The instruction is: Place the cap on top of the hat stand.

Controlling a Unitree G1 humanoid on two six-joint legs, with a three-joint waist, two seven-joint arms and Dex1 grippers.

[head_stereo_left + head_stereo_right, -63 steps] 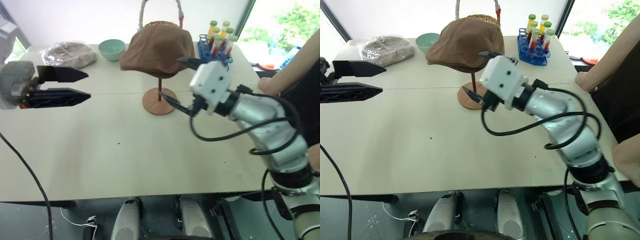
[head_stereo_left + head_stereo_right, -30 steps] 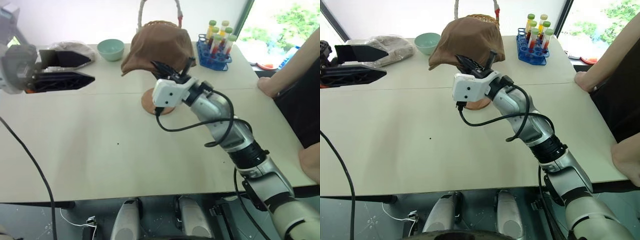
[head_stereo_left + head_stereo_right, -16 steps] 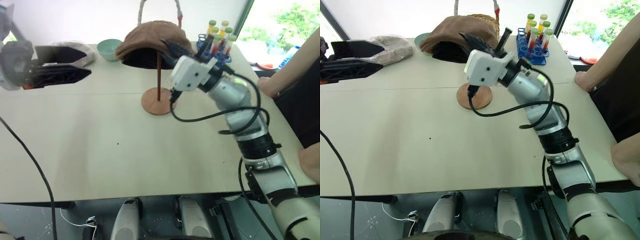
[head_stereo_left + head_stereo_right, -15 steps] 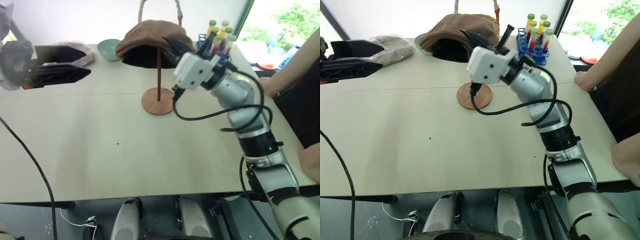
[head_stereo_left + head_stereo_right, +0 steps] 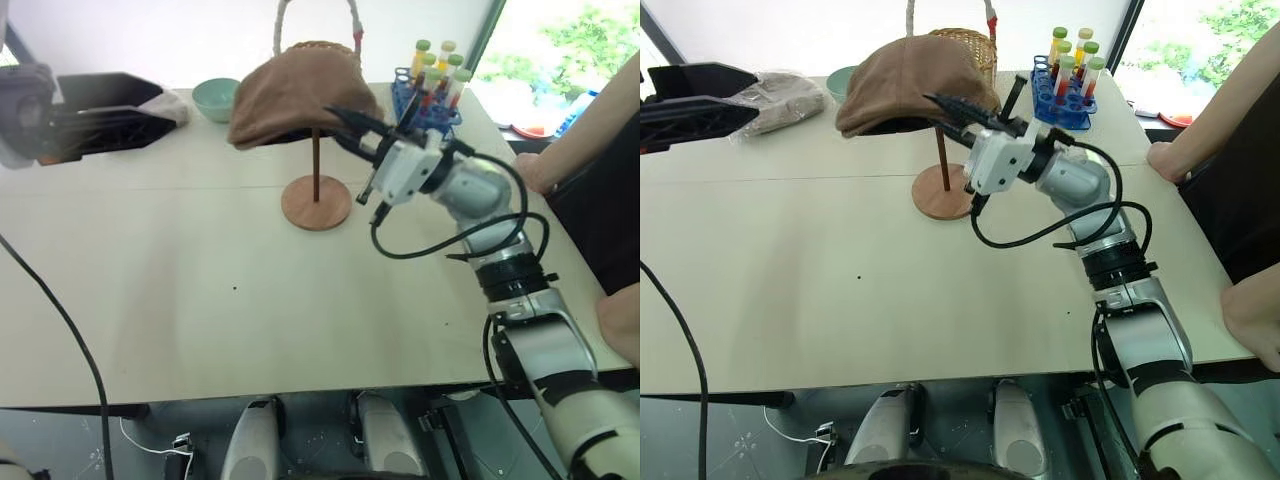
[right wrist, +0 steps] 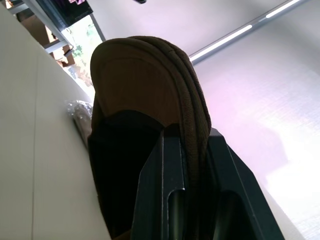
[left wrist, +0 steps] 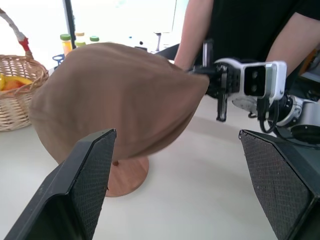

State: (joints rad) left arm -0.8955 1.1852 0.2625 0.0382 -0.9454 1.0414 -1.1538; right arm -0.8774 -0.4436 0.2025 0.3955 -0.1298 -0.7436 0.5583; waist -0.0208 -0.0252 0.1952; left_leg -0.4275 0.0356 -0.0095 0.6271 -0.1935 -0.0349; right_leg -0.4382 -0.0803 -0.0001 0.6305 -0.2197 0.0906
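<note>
The brown cap [image 5: 300, 92] sits draped over the top of the hat stand [image 5: 316, 203], whose thin rod and round base stand on the table; its disc top is hidden under the fabric. My right gripper [image 5: 350, 128] reaches in from the right at the cap's right edge. In the right wrist view the cap's rim [image 6: 192, 115] lies pinched between the two fingers, so the gripper is shut on it. Far to the left of the stand, my left gripper [image 5: 160, 107] is held level and open, holding nothing. The left wrist view shows the cap [image 7: 115, 95] between its spread fingers.
Behind the stand are a wicker basket [image 5: 965, 45], a teal bowl [image 5: 218, 97], a blue rack of test tubes [image 5: 430, 95] and a clear plastic bag [image 5: 780, 95]. A person's arm [image 5: 590, 130] leans on the table's right edge.
My right gripper has risen slightly and closed on the cap's rim. The cap, tipped up half a second ago, now hangs lower over the stand. The left gripper has moved a little.
</note>
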